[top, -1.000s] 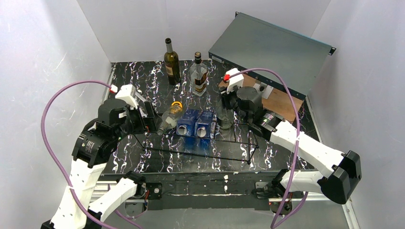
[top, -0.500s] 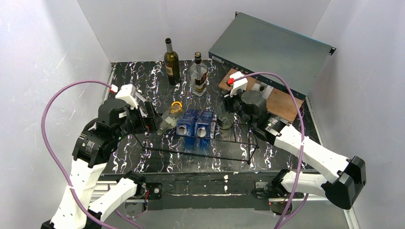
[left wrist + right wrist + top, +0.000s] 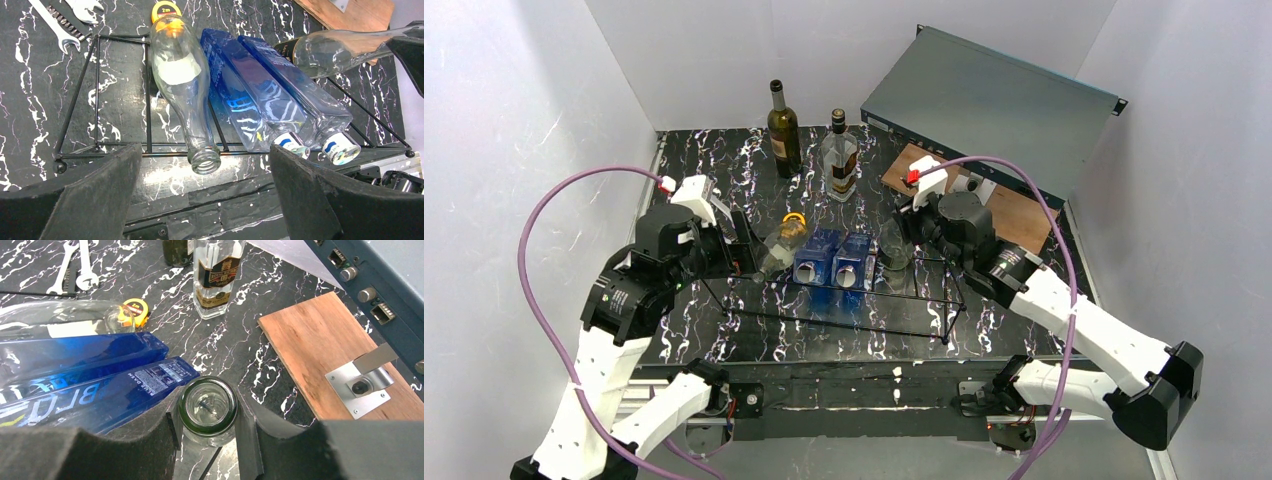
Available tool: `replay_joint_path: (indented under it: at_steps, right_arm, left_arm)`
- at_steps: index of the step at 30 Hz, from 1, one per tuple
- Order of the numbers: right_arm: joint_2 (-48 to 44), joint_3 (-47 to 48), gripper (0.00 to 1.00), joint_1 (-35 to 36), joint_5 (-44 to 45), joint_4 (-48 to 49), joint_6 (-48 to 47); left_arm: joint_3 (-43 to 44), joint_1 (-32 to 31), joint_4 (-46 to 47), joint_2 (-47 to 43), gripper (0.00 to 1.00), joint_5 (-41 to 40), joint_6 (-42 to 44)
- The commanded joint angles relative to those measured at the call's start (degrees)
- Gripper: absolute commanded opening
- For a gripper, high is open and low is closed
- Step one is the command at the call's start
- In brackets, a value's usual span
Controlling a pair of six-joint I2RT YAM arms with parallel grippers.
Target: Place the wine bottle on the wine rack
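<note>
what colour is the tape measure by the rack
Yellow and black tape measure; clearest in the right wrist view.

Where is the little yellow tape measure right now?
Overhead view: the yellow tape measure lies on the table just behind the wine rack, at the base of the clear bottle lying on it.

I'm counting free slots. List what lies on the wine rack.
On the wine rack: one clear bottle and two blue bottles. The right gripper holds a fourth bottle by its neck at the right end; whether it rests on the rods is hidden.
</note>
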Motion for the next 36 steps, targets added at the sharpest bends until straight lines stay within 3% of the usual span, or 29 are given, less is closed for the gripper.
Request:
replay_joint_path:
  at_steps: [1, 36]
  right_arm:
    - [-0.9, 3.6, 0.28, 0.0, -6.1, -3.8, 0.2]
    - [-4.8, 5.7, 0.47, 0.5, -20.5, -20.0, 3.3]
  left_arm:
    - [-0.8, -0.1, 0.4, -0.2, 0.98, 0.8, 0.0]
    - [-2.4, -0.1, 0.6, -2.8, 0.98, 3.3, -1.0]
